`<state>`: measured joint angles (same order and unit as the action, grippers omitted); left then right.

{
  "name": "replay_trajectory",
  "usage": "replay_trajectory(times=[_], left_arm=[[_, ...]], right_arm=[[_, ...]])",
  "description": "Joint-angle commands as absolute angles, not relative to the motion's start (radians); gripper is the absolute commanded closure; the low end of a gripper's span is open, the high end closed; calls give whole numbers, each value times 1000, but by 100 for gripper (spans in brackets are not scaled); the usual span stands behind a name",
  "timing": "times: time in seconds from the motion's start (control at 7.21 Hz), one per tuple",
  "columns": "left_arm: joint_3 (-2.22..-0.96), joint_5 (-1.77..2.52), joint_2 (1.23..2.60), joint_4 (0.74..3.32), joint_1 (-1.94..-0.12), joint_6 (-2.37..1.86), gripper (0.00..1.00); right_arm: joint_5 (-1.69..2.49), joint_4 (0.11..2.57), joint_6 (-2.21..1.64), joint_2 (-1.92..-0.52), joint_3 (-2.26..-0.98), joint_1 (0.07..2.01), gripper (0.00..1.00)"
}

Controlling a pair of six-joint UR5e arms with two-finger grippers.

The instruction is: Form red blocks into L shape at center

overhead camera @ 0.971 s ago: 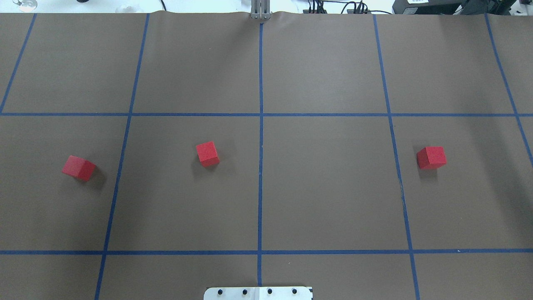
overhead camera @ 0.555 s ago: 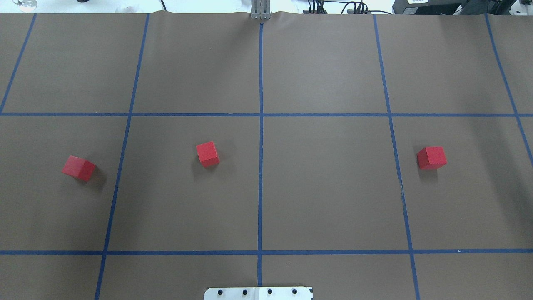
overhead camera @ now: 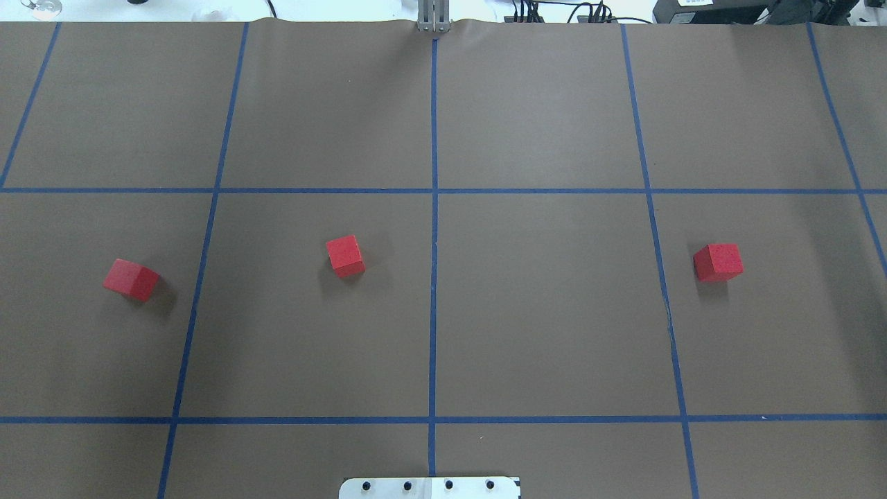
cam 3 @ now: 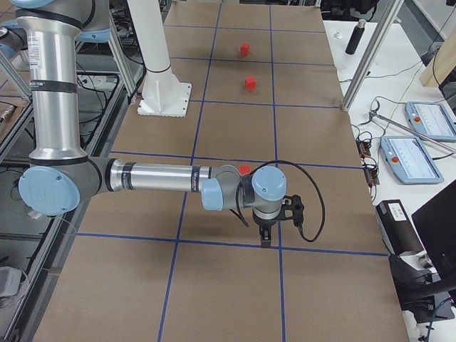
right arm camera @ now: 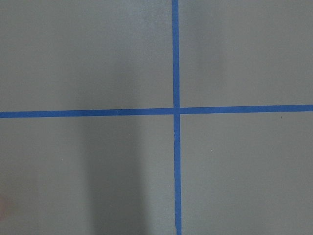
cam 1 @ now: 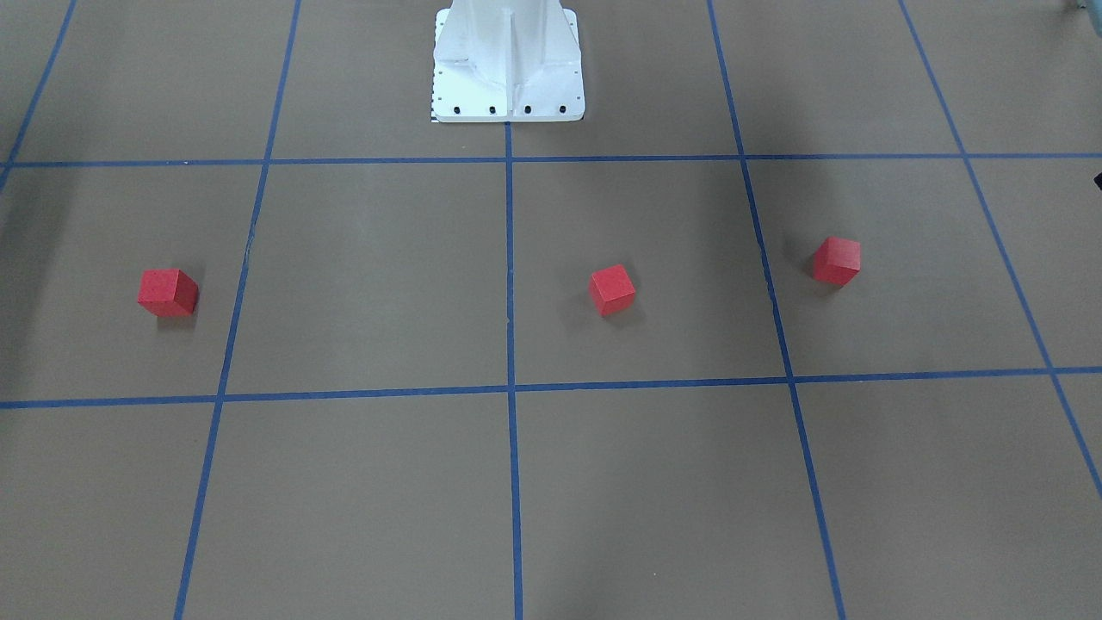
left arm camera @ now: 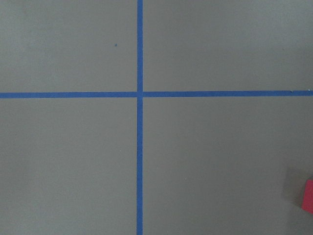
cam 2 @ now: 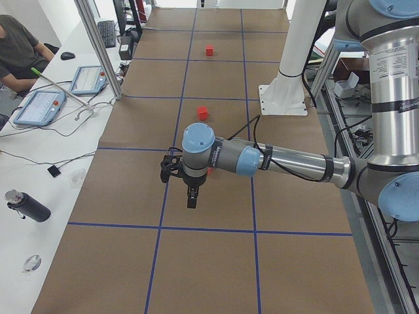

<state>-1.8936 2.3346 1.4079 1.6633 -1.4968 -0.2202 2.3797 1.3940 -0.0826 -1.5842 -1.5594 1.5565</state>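
Three small red cubes lie apart in one row on the brown paper. In the overhead view the left cube (overhead camera: 132,279), the middle cube (overhead camera: 345,256) and the right cube (overhead camera: 718,262) all rest flat. They also show in the front view: right cube (cam 1: 168,293), middle cube (cam 1: 612,289), left cube (cam 1: 837,260). The left cube's edge (left arm camera: 308,196) shows in the left wrist view. My left gripper (cam 2: 190,199) hangs above the table near the left cube. My right gripper (cam 3: 265,239) hangs near the right cube (cam 3: 244,170). I cannot tell whether either is open or shut.
Blue tape lines (overhead camera: 434,229) split the paper into large squares. A white support post (cam 1: 508,60) stands at the near table edge. A side bench with tablets (cam 2: 39,104), a bottle (cam 2: 26,206) and a seated person (cam 2: 16,46) lies past the far edge.
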Motion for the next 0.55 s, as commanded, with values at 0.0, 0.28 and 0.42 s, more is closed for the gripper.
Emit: replay_trajectory(times=[0.0,0.28,0.42], left_arm=[[-1887,2335,1407,1663,-1491,-218,0],[-1885,2336,1407,1663,-1482,-219,0],[-1884,2338,1407,1661,-1482,-219,0]], right_arm=[[2434,1275,-118,-1600,-1545,1493,0],[2434,1087,-342,-1600,-1563,1366,0],[2431,1031,-491,-1601,-1575,1295,0]])
